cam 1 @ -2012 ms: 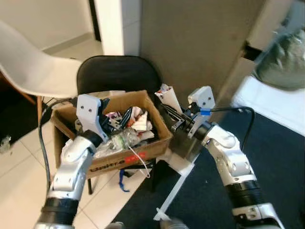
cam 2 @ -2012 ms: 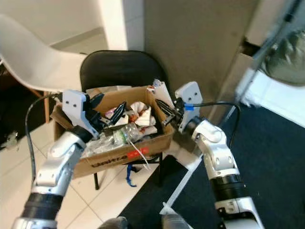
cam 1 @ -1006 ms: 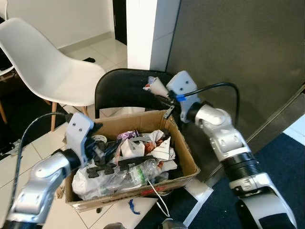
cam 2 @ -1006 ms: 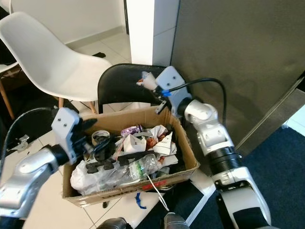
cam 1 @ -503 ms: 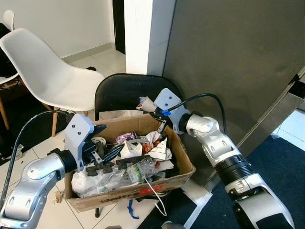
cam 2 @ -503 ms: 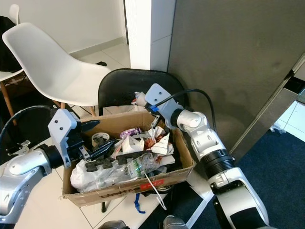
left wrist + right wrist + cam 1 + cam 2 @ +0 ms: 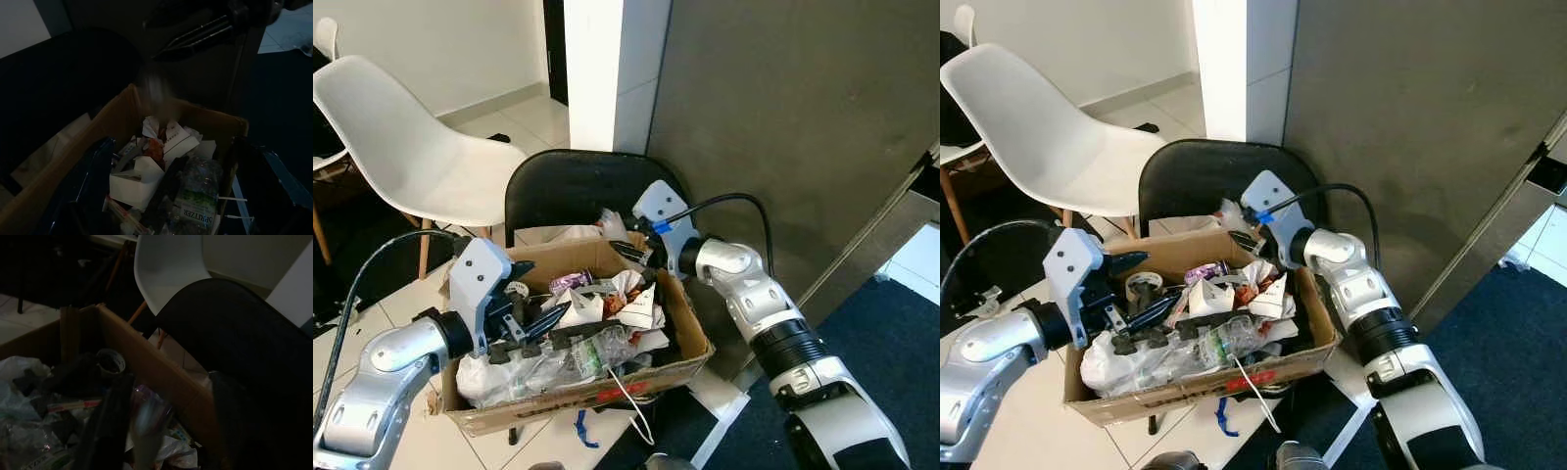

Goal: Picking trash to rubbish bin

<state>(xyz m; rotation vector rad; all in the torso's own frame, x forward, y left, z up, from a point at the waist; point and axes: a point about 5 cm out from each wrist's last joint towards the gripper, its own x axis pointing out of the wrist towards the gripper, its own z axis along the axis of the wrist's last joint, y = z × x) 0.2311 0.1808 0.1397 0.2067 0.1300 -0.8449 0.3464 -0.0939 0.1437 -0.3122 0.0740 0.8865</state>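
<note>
A cardboard box (image 7: 646, 367) heaped with trash rests on a black chair (image 7: 568, 186). My right gripper (image 7: 631, 257) hovers over the box's far right corner, its fingers spread apart. A crumpled white paper (image 7: 612, 223) sits right at those fingers and shows as a blurred smear (image 7: 146, 423) between them, loose over the box (image 7: 156, 90). My left gripper (image 7: 543, 299) hangs open over the near left side of the trash, holding nothing. A plastic bottle (image 7: 592, 351) and white wrappers (image 7: 132, 178) lie in the box.
A white shell chair (image 7: 401, 127) stands to the left behind the box. A dark wall panel (image 7: 783, 117) rises close on the right, a white pillar (image 7: 602, 69) behind. A white strip (image 7: 715, 401) lies on the dark carpet by the box.
My right gripper has come down closer to the box's far corner and let its fingers part; the white paper now blurs loose beneath them. The left gripper stays over the trash.
</note>
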